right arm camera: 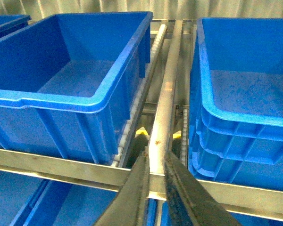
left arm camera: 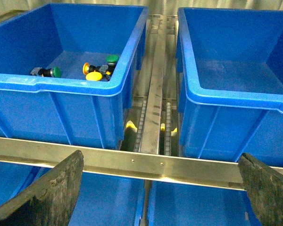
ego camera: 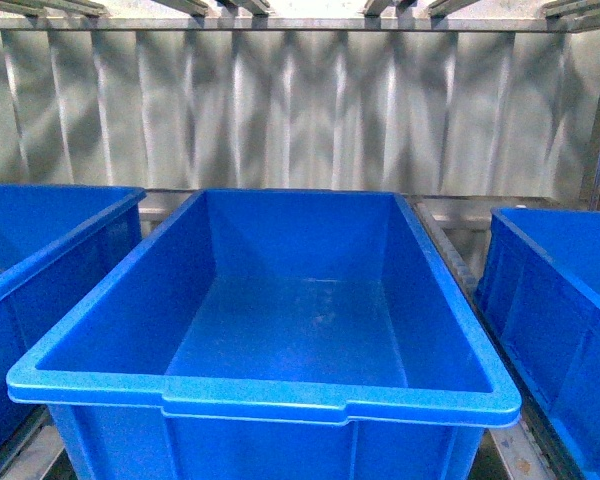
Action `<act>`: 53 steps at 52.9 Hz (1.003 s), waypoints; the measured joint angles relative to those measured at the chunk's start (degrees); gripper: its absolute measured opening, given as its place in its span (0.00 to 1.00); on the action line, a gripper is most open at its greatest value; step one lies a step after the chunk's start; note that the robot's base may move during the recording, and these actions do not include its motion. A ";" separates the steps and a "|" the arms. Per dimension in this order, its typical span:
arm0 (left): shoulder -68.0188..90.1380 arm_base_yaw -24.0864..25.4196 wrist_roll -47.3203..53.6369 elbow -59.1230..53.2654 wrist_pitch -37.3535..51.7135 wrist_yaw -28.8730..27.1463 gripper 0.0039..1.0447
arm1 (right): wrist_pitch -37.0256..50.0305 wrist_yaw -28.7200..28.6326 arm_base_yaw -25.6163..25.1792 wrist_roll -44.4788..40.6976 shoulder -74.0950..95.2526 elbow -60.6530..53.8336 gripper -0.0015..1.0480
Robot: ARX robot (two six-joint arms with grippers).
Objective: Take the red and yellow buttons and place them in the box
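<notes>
Two yellow buttons (left arm camera: 93, 76) lie in a blue bin (left arm camera: 61, 87), close to green-capped buttons (left arm camera: 112, 59) | left jaws wide apart, holding nothing | right jaws almost closed, holding nothing | metal rail (right arm camera: 165, 94) runs between bins

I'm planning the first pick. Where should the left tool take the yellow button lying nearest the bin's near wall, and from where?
Probably from straight above: the bin walls block side approaches. The yellow button seems to stand upright, so close the left tool across its round cap, clear of the green button behind.
</notes>
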 joint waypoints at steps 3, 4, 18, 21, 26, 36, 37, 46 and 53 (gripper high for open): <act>0.00 0.00 0.00 0.00 0.00 0.00 0.93 | 0.00 0.00 0.00 0.00 0.00 0.00 0.26; 0.00 0.00 -0.02 0.00 0.00 0.00 0.93 | 0.00 0.00 0.00 0.02 0.00 0.00 0.31; 0.00 0.02 0.00 0.00 0.00 0.13 0.93 | 0.00 0.17 0.00 0.02 0.00 0.00 0.73; 0.00 0.02 0.00 0.00 0.00 0.24 0.93 | 0.00 0.28 0.07 0.00 0.00 0.00 0.81; 0.00 0.00 0.00 0.00 0.00 0.20 0.93 | 0.00 0.17 0.07 0.02 -0.02 0.00 0.95; 0.00 0.02 0.00 0.00 0.00 0.04 0.93 | -0.02 0.17 0.09 0.00 -0.07 0.00 0.94; 0.00 0.02 0.00 0.00 0.00 0.04 0.93 | 0.00 0.17 0.09 0.02 -0.07 0.00 0.94; 0.00 0.02 0.00 0.00 0.00 0.02 0.93 | -0.11 0.02 0.09 0.00 -0.02 0.00 0.94; 0.00 0.02 0.00 0.00 0.00 0.02 0.93 | -0.11 0.13 0.09 0.02 -0.02 0.00 0.94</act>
